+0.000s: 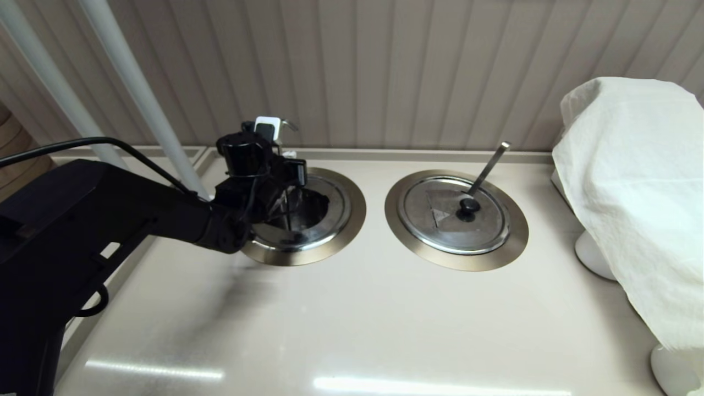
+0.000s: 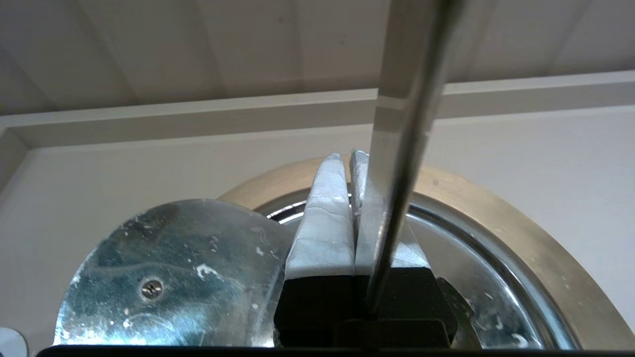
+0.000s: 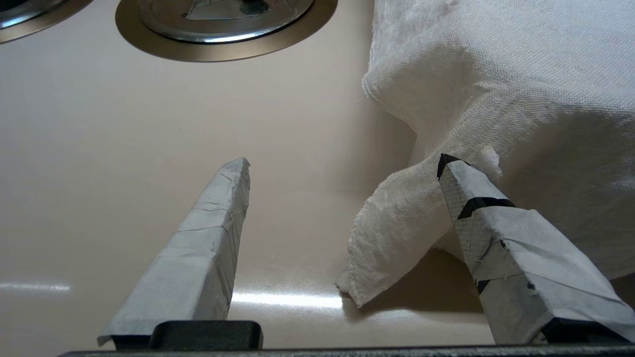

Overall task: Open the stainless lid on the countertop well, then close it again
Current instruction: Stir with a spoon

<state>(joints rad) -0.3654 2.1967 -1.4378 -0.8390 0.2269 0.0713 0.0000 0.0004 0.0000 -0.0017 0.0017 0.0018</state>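
The countertop well [image 1: 355, 212] sits at the left, with its brushed rim [image 2: 545, 238] showing in the left wrist view. The folding half of the stainless lid [image 2: 173, 267] stands raised, its scuffed underside and centre screw facing the camera; the black knob is hidden. A dark opening [image 1: 314, 206] shows in the well. My left gripper [image 2: 347, 156] is over the well, shut with the ladle handle between its taped fingers [image 2: 325, 223], right beside the raised half. The thin ladle handle [image 2: 407, 124] crosses in front of the camera. My right gripper [image 3: 345, 163] hangs open over the counter.
The twin lid [image 1: 434, 231] with black knob [image 1: 469, 206] and straight ladle handle [image 1: 489, 165] lies closed at the right. A white cloth [image 1: 638, 192] covers something at the far right, its corner [image 3: 392, 238] between my right fingers. White poles [image 1: 137, 93] stand behind the left arm.
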